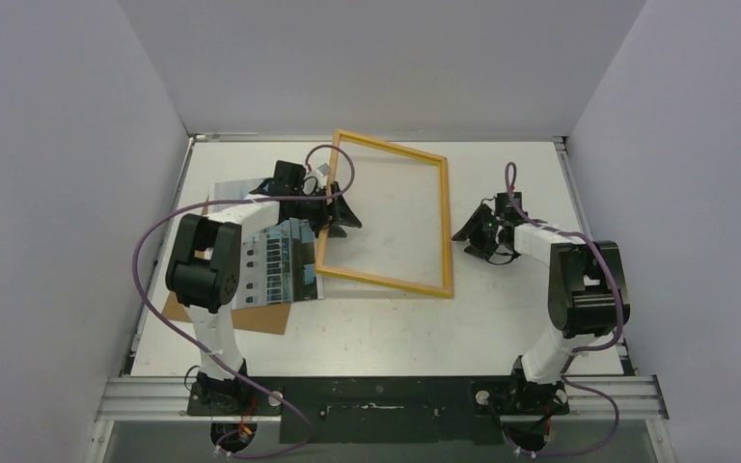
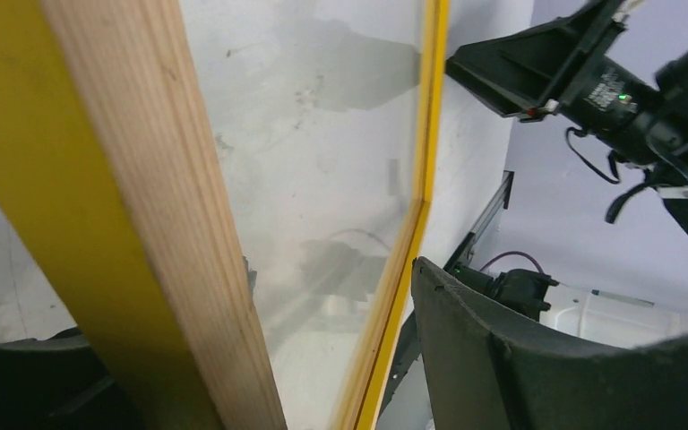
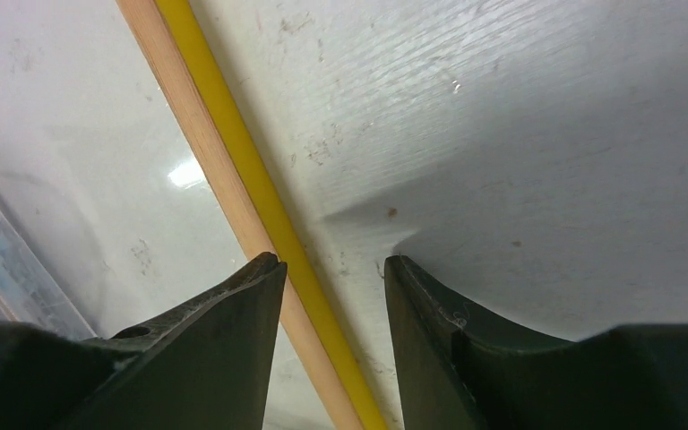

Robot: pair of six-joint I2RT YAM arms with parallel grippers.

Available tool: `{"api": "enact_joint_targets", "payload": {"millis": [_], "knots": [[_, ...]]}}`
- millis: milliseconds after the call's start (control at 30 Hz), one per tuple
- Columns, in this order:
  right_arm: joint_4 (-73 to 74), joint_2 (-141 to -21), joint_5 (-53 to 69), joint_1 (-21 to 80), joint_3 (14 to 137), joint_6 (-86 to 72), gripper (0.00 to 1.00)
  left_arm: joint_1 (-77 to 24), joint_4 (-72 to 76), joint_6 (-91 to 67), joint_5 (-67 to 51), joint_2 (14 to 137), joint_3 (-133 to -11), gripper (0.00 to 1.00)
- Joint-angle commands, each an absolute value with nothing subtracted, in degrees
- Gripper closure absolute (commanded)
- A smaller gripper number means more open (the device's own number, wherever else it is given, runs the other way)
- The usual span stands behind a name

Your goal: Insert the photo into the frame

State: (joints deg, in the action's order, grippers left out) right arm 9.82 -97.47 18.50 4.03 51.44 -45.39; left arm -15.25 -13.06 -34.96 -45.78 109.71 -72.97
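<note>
The yellow frame stands tilted in the middle of the table, its left side raised and its right bar on the table. My left gripper is open around the raised left bar. The bar leans by the left finger, and the right finger stands apart from it. My right gripper is open and empty just right of the frame, with the right bar below its jaws. The photo lies face up under my left arm, on the brown backing board.
White walls close in the table on three sides. A metal rail runs along the near edge by the arm bases. My right gripper also shows in the left wrist view, beyond the frame's far bar.
</note>
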Motion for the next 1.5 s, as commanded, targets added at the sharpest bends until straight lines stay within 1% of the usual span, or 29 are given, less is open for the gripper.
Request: {"api": "enact_joint_targets", "payload": {"millis": [0,300,433,600,633,667,767,933,1033,1133,1200,1467], "knots": [[12.8,-96.8,16.5,2.4,50.6,-42.1,0.53,-17.6,-7.9,-35.7,-44.4,112.8,-76.2,0.37],[16.7,-96.1,13.4,1.9,51.6,-39.6,0.53,-20.1,-4.4,-37.5,-41.4,117.7,-75.1,0.37],[20.2,-95.7,9.0,1.9,52.9,-38.3,0.53,-20.1,-6.7,-35.9,-38.0,118.3,-75.3,0.33],[20.8,-95.5,9.0,1.8,53.6,-36.8,0.53,-20.6,-13.4,-32.5,-30.4,116.9,-76.0,0.21],[20.8,-95.6,9.2,1.8,53.6,-36.7,0.53,-20.7,-14.6,-31.8,-29.1,116.6,-76.2,0.15],[20.7,-95.7,9.6,1.8,53.7,-36.7,0.53,-20.8,-15.8,-31.1,-27.8,116.2,-76.4,0.13],[20.3,-96.3,10.7,1.5,53.6,-36.7,0.53,-21.0,-18.5,-29.4,-24.9,115.2,-76.7,0.09],[19.6,-97.0,11.9,1.0,53.4,-36.7,0.53,-20.5,-21.7,-27.1,-23.0,113.8,-76.8,0.08],[19.1,-97.6,12.5,0.9,53.3,-36.7,0.53,-19.7,-21.0,-25.9,-25.8,112.8,-75.8,0.08],[18.6,-98.0,12.9,0.9,53.1,-36.6,0.54,-18.6,-18.3,-25.7,-31.0,112.3,-73.9,0.08],[18.5,-98.3,13.2,0.9,53.0,-36.7,0.54,-18.5,-17.8,-25.8,-31.2,112.2,-73.4,0.08],[19.7,-97.3,13.2,0.9,54.4,-35.9,0.54,-17.4,-25.6,-24.6,-23.5,110.0,-76.3,0.08]]}}
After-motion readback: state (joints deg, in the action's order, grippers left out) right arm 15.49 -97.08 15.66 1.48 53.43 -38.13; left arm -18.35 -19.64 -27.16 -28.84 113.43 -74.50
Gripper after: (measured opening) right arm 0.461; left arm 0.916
